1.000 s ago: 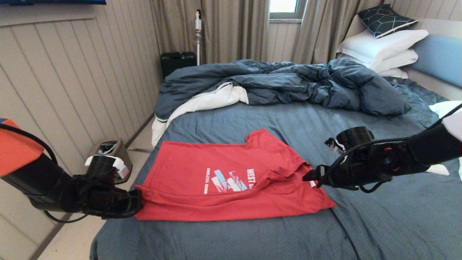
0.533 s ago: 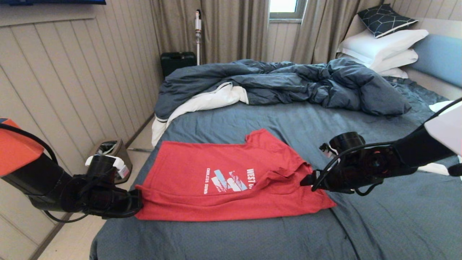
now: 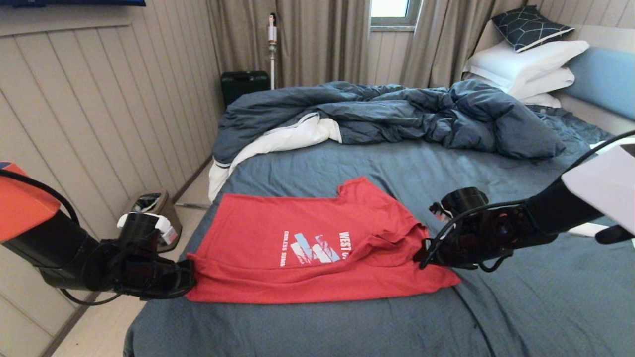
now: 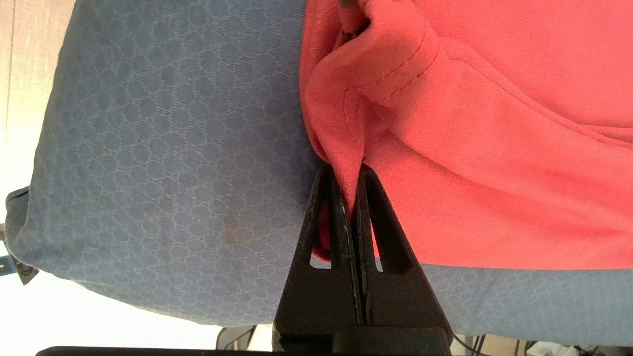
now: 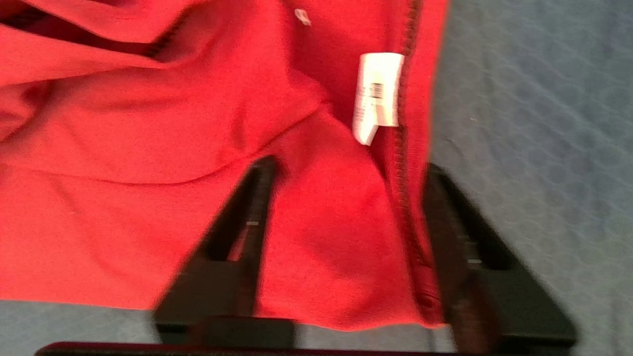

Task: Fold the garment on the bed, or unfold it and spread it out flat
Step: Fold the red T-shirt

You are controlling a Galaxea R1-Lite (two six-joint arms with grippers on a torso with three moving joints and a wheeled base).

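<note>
The left gripper (image 4: pixel 350 170) has its two black fingers (image 4: pixel 326 217) pressed together on a pinched fold of the red T-shirt (image 4: pixel 494 163), right at a bunched edge where a stitched hem curls over itself. The shirt lies on the slate-blue sheet (image 4: pixel 163 163), patterned with small hexagons, which rounds off at the bed's edge, with pale floor (image 4: pixel 24 74) showing beyond it

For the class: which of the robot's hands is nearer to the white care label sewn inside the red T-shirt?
Right. The right hand straddles the T-shirt edge just below the label; the left hand pinches the opposite end.
</note>
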